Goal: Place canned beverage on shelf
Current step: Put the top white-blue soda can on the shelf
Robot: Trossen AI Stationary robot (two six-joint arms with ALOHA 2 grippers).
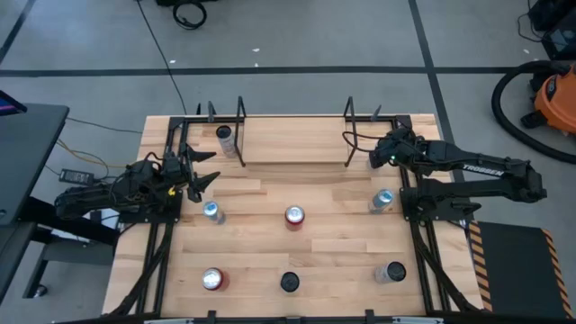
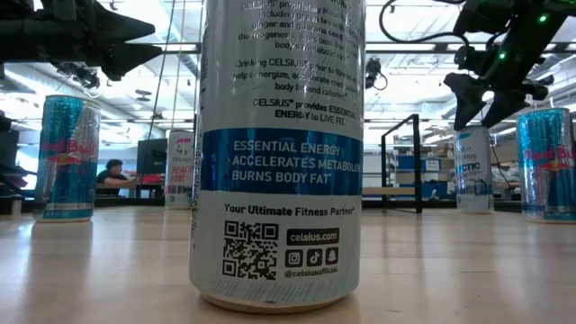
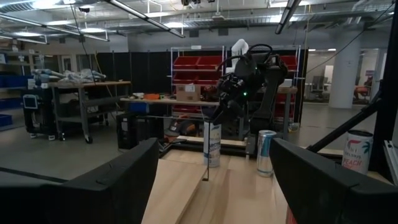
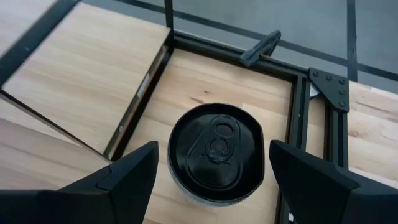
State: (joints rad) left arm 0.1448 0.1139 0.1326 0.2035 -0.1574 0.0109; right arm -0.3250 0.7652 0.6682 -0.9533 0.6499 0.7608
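My right claw (image 4: pixel 211 180) is spread wide and empty, hanging straight above a black-topped can (image 4: pixel 216 152); the can's pull tab faces up at me between my two fingers, and nothing is touching it. In the overhead view that claw (image 1: pixel 375 155) sits near the far right corner of the surface (image 1: pixel 333 261), just beside the right end of the shelf (image 1: pixel 292 139). From the wrist I see the shelf's light plank (image 4: pixel 81 68) and one of its thin black rods right next to this can.

My left claw (image 1: pixel 205 168) is open too, holding nothing, up in the air by the left edge, pointing toward the middle. Just beyond it stands a blue-and-silver can (image 1: pixel 211 211). One pale can (image 1: pixel 225 139) is standing at the shelf's left end.

Farther out: a silver-topped red can (image 1: pixel 294 217) at mid-surface, another blue-and-silver can (image 1: pixel 382 200) on the right, a red can (image 1: pixel 212 280) near left, a black-topped can (image 1: pixel 289 282) near centre filling the low camera, and a grey can (image 1: pixel 392 272) near right.
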